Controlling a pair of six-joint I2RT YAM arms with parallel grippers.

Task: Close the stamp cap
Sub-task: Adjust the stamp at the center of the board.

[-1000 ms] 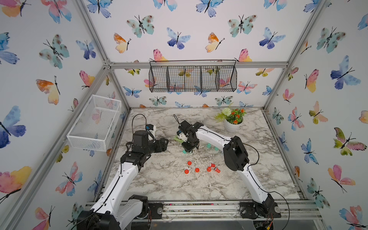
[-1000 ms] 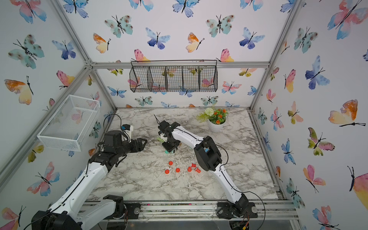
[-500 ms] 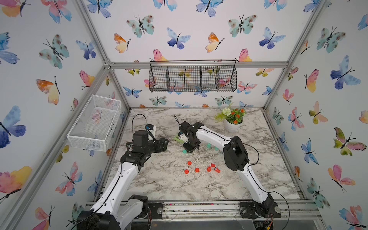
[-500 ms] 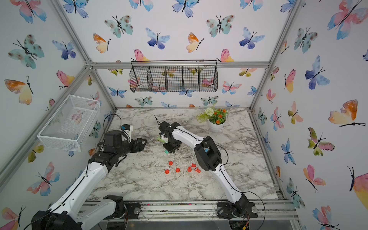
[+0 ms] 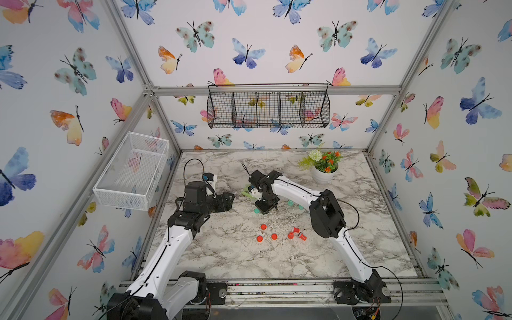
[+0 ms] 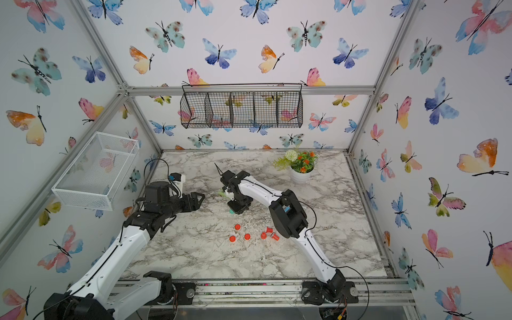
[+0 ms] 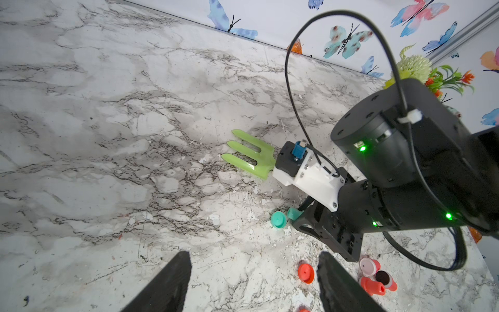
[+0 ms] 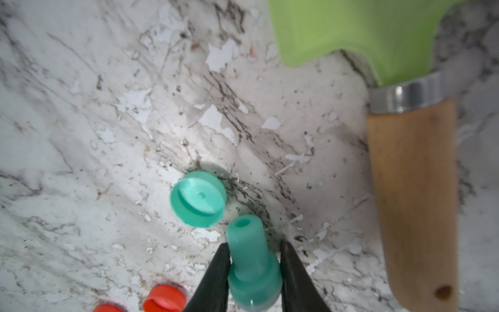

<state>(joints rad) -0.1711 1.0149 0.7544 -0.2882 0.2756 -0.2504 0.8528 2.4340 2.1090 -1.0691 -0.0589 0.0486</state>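
Observation:
A teal stamp (image 8: 251, 259) stands between the two fingers of my right gripper (image 8: 253, 243), which press on its wide lower part; its narrow end points up. Its teal cap (image 8: 198, 198) lies open side up on the marble just beside it, apart from the stamp. In both top views the right gripper (image 5: 264, 209) (image 6: 238, 209) points down at the table's middle, with the cap (image 5: 256, 211) at its left. My left gripper (image 7: 253, 256) hovers open to the left, holding nothing, facing the cap (image 7: 278, 219).
Several red stamps and caps (image 5: 277, 235) lie nearer the front. More teal pieces (image 5: 291, 203) sit right of the right gripper. A green garden fork (image 8: 413, 189) with a wooden handle lies close behind. A flower pot (image 5: 322, 174) stands at the back right.
The right gripper's fingers have drawn in onto the teal stamp, and it has shifted slightly toward the front. The left arm has not moved.

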